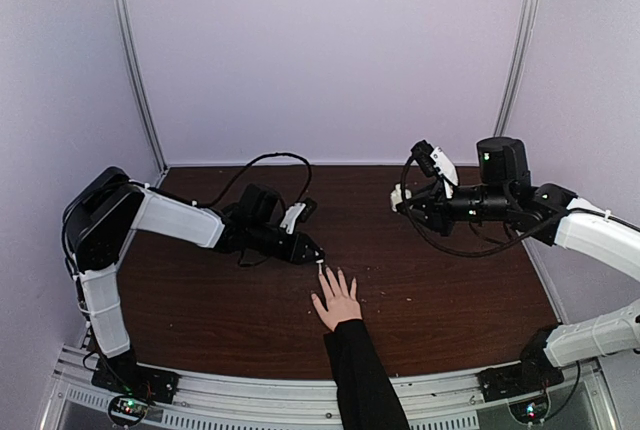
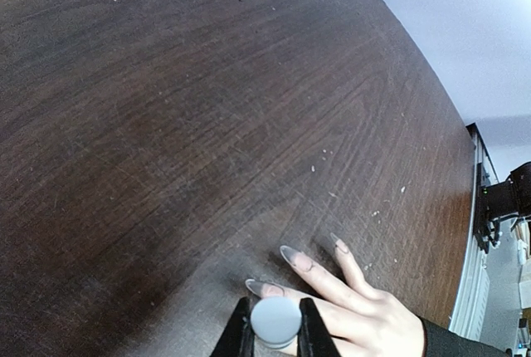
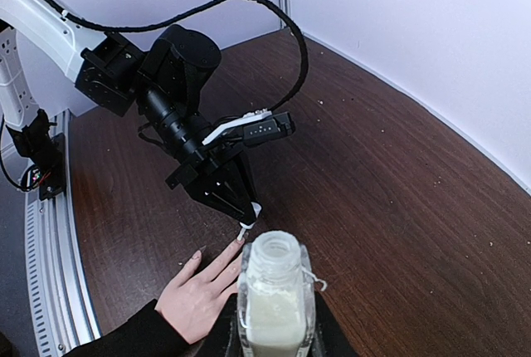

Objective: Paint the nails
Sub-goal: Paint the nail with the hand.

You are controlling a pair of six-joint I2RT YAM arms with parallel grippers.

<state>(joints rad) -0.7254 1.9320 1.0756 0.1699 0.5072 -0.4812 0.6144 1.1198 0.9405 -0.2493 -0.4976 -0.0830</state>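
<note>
On the table [image 1: 450, 280] a hand [image 1: 337, 302] is spread, nails [image 2: 292, 256] exposed. The brush cap [image 2: 275, 321] is pinched by the left gripper [image 1: 312, 251], the bottle [image 3: 273, 303] gripped upright by the right gripper [image 1: 402, 198].

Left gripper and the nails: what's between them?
A small white-capped brush, pinched in the left gripper, points down at the nails. The right wrist view shows it best.

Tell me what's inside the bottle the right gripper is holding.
The uncapped clear bottle holds pale, whitish liquid up to its shoulder; the neck looks empty. Its bottom is hidden inside the right gripper.
</note>
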